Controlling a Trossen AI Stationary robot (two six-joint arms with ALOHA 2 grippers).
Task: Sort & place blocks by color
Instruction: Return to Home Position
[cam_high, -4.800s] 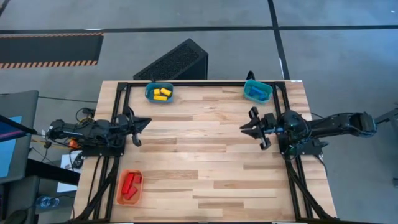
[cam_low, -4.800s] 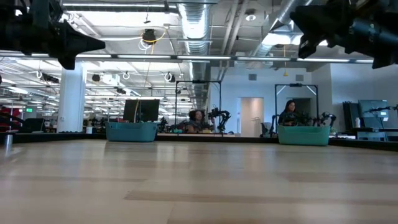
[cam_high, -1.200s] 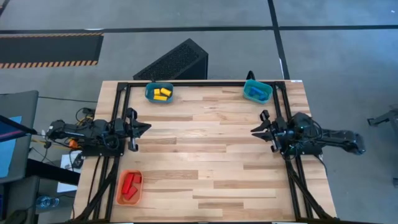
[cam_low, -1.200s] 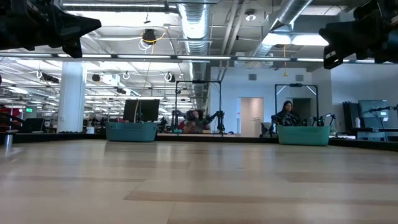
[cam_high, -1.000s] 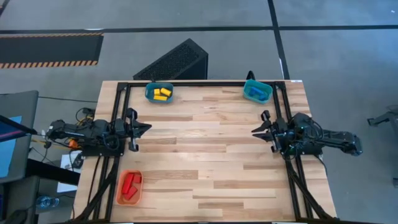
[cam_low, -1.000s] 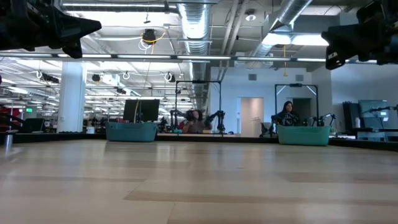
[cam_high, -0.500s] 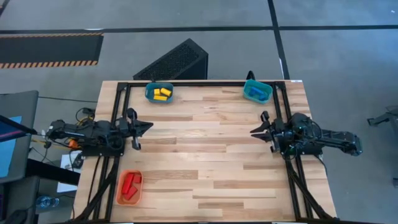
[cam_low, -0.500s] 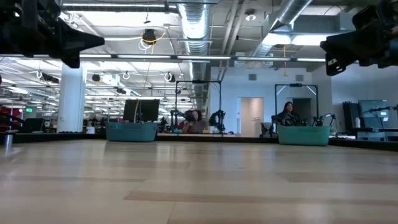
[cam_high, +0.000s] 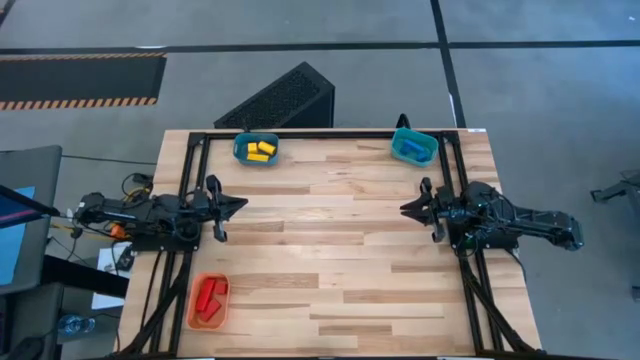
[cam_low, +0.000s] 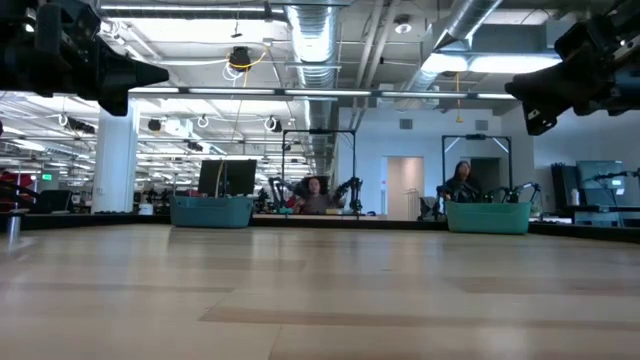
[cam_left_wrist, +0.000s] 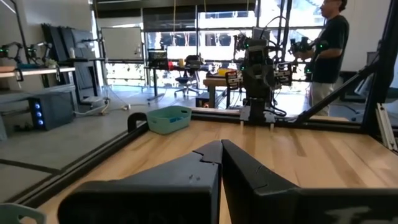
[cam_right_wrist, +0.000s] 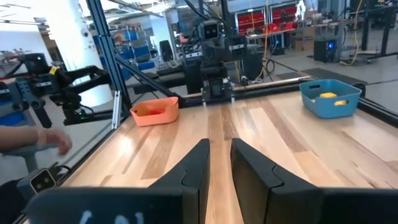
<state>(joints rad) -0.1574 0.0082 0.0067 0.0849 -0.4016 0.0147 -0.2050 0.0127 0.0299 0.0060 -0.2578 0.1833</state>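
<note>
The blocks lie sorted in three trays. In the high view, yellow blocks sit in a teal tray at the far edge. Blue blocks sit in a second teal tray at the far right. Red blocks fill an orange tray at the near left. My left gripper hovers shut over the table's left side. My right gripper hovers over the right side with a narrow gap between its fingers. Neither holds anything.
A black frame rail runs along the far edge and down both sides. Bare wood lies between the two grippers. A person stands beyond the right side and a hand shows off the table's near left.
Both grippers have come down a little in the low view. The right gripper has also edged slightly away from the table's middle. The blocks and trays have stayed where they were.
</note>
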